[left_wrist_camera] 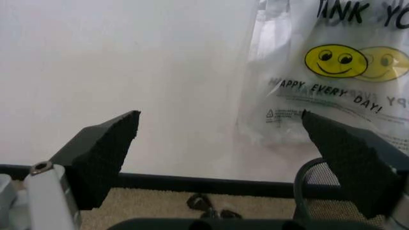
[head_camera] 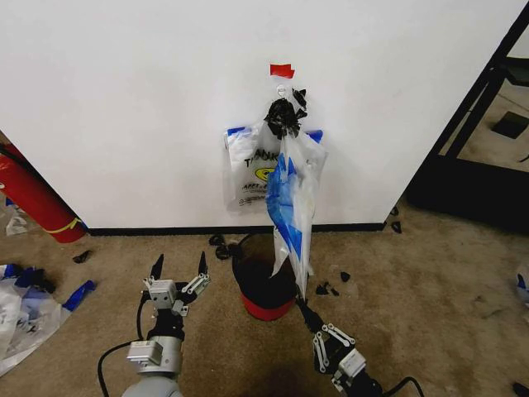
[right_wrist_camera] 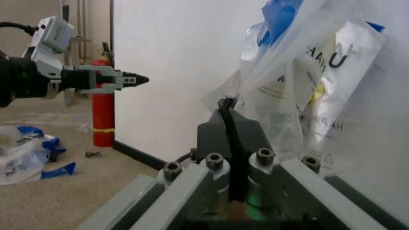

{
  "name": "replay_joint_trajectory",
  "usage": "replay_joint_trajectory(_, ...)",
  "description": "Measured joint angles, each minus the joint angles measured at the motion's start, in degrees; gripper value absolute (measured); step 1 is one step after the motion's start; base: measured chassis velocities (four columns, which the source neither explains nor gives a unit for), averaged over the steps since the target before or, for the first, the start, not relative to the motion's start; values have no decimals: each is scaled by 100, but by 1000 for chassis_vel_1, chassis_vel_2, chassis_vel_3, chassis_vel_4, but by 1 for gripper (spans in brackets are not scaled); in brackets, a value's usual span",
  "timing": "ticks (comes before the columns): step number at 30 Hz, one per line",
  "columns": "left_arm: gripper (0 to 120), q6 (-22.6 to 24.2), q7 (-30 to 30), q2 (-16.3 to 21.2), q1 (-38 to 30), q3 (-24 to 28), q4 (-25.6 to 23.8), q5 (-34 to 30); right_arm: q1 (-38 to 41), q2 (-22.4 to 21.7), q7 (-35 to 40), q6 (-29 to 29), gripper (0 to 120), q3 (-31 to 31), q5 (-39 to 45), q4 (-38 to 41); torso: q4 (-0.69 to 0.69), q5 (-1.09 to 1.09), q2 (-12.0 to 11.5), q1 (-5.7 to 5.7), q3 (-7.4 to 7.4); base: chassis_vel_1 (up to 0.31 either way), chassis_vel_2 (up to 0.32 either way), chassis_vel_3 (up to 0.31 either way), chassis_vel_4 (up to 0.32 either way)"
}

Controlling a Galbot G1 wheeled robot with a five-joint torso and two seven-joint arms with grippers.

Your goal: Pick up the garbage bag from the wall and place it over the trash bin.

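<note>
Garbage bag (head_camera: 250, 169) hanging on wall (head_camera: 124, 99), below red tape (head_camera: 282, 70). Partly covered by clear sheet with blue scraps (head_camera: 291, 207) and black knotted bundle (head_camera: 282, 116), pulled taut to right gripper, above trash bin (head_camera: 258, 285). Left gripper (head_camera: 178, 269) low, left of bin, jaws apart. Right gripper (head_camera: 304, 313) just right of bin, jaws together at the sheet's bottom edge. Red cylinder (head_camera: 29, 198) far left.

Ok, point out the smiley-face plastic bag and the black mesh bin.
See-through smiley-face plastic bag (left_wrist_camera: 335, 61), left wrist view, on the yellow face.
Round black mesh bin (head_camera: 260, 287), head view, on its side wall.
</note>
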Motion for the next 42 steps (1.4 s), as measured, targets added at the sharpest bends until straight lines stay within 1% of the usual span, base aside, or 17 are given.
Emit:
replay_joint_trajectory(6,100,177,-8,173,-28,97,-206,-235,214,97,275,-205,0,-10,5,42,-1,0,0,0,0,0,0,0,0)
replay_joint_trajectory(10,100,482,-14,414,-18,181,-672,-774,648,102,572,-516,0,-114,96,78,0,0,0,0,0,0,0,0,0)
replay_joint_trajectory(12,100,733,-27,606,-74,227,-981,-1233,903,116,692,-693,0,-190,157,93,5,0,0,0,1,0,0,0,0)
replay_joint_trajectory(13,100,989,-55,838,-265,295,-1191,-1693,1048,161,822,-828,0,-227,190,119,3,-1,0,0,0,0,0,0,0)
replay_joint_trajectory(14,100,989,-55,838,-265,295,-1191,-1693,1048,161,822,-828,0,-227,190,119,3,-1,0,0,0,0,0,0,0)
replay_joint_trajectory(17,100,1489,-206,1373,-832,474,-1438,-2651,1201,248,1074,-1007,0,-249,241,149,-3,-1,0,1,1,0,0,0,0)
replay_joint_trajectory(19,100,1759,-302,1674,-1215,650,-1471,-3172,1223,283,1133,-1042,0,-229,238,165,-1,0,0,1,1,0,0,0,0)
replay_joint_trajectory(21,100,1843,-328,1777,-1371,750,-1456,-3327,1213,290,1141,-1047,0,-220,236,171,0,-1,0,1,1,0,0,0,0)
replay_joint_trajectory(23,100,2018,-400,1993,-1847,1084,-1261,-3699,1158,304,1150,-1052,0,-194,229,193,0,-1,0,1,1,0,0,0,0)
replay_joint_trajectory(25,100,2148,-463,2091,-2276,1393,-1072,-4045,1116,320,1151,-1052,0,-169,207,207,-1,-1,0,1,1,0,0,0,0)
replay_joint_trajectory(29,100,2372,-571,2123,-3108,1912,-754,-4708,1066,353,1155,-1051,0,-121,179,219,0,-1,0,1,1,0,0,0,0)
replay_joint_trajectory(30,100,2372,-571,2123,-3108,1912,-754,-4708,1066,353,1155,-1051,0,-121,179,219,0,-1,0,1,1,0,0,0,0)
replay_joint_trajectory(33,100,2425,-617,2073,-3442,2093,-558,-4872,1046,356,1156,-1051,0,-104,176,233,0,0,0,1,1,0,0,0,0)
replay_joint_trajectory(34,100,2469,-677,1991,-3756,2250,-326,-5070,1026,356,1157,-1051,0,-78,176,251,0,0,0,1,1,0,0,0,0)
replay_joint_trajectory(36,100,2556,-803,1814,-4077,2352,-76,-5659,1013,352,1162,-1051,0,-45,176,265,0,0,0,1,1,0,0,0,0)
replay_joint_trajectory(40,100,2630,-913,1610,-4317,2393,158,-6237,997,342,1180,-1060,0,-22,188,291,0,1,0,1,0,0,0,0,0)
replay_joint_trajectory(42,100,2635,-929,1535,-4389,2414,268,-6319,992,338,1189,-1067,0,-18,194,303,0,0,0,1,1,0,0,0,0)
